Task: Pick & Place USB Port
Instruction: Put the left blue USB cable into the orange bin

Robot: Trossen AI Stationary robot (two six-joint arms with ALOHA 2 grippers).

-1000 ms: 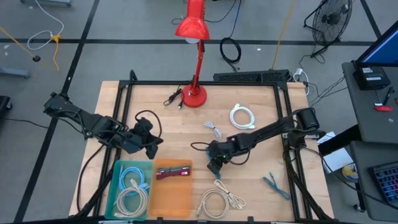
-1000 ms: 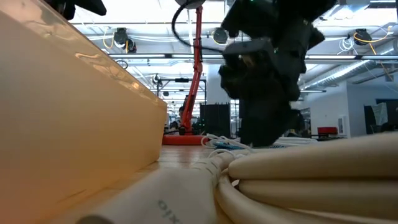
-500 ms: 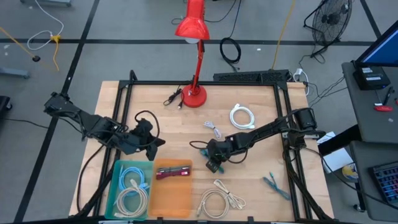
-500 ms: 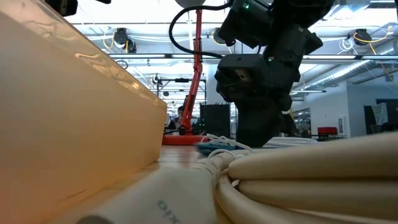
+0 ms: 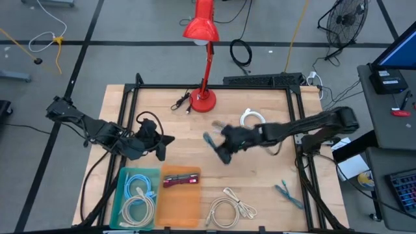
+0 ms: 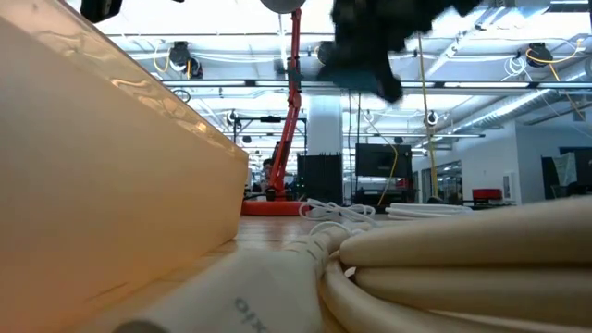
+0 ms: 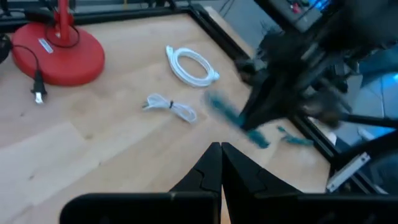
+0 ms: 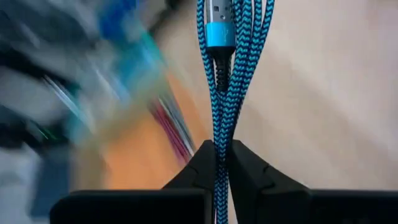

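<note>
A blue braided USB cable (image 8: 224,68), folded into a bundle of several strands, hangs above the middle of the table with my right gripper (image 8: 222,148) shut on it. It shows as a teal streak in the high view (image 5: 210,139) and the left wrist view (image 7: 235,119). Its metal plug with a blue collar (image 8: 219,28) lies against the strands. My left gripper (image 5: 164,139) is shut on nothing and hovers over the table's left part, just beyond the teal bin (image 5: 121,195) and the orange bin (image 5: 195,201). My right gripper pinches the bundled strands (image 8: 221,138) between its two fingers, several strands together. The fingers lie along the cable, which runs on past their tips to the plug end. The bundle is lifted clear of the table.
A red desk lamp (image 5: 203,97) stands at the far middle. A white coiled cable (image 5: 253,121) and a small white cable (image 7: 169,106) lie on the wood. Cream cables (image 5: 227,208) lie near the front edge, a teal item (image 5: 286,192) at the right. The bins hold cables.
My right gripper has risen from the table near the orange bin and gone toward the far edge, tipping from pointing steeply down to nearer level. The blue cable, which lay on the wood beside it, has come up with it, clear of the table.
</note>
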